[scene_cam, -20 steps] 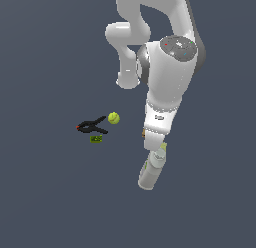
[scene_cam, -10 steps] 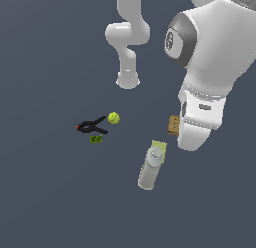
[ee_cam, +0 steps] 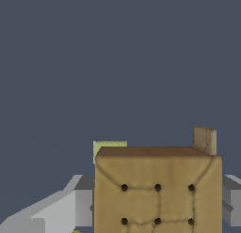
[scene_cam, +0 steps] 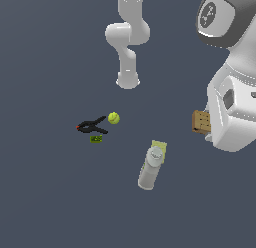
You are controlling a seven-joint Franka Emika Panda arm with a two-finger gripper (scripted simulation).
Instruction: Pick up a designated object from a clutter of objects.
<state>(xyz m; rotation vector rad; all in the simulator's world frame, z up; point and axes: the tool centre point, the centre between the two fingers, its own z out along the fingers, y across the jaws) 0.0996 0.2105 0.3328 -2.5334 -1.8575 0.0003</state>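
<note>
The designated object, a tan-brown square block [scene_cam: 200, 122] with a grid of dots, hangs off the floor at the exterior view's right, sticking out from the white hand of the arm [scene_cam: 232, 112]. In the wrist view the block [ee_cam: 157, 190] fills the space between my gripper's grey fingers [ee_cam: 82, 206], which are shut on it. My gripper's fingertips show at the block's edges beside the hand in the exterior view. The rest of the clutter of objects lies on the floor, apart from the block.
A grey bottle [scene_cam: 149, 169] with a separate pale-yellow block behind its top end lies on the floor below the tan block. Further to the exterior view's left sit a yellow-green ball [scene_cam: 113, 118], a black clamp [scene_cam: 92, 126] and a tiny green piece [scene_cam: 96, 139]. The arm's base [scene_cam: 127, 82] stands behind.
The arm has risen and swung toward the exterior view's right, carrying the tan block up and away from the bottle. The other objects have not moved.
</note>
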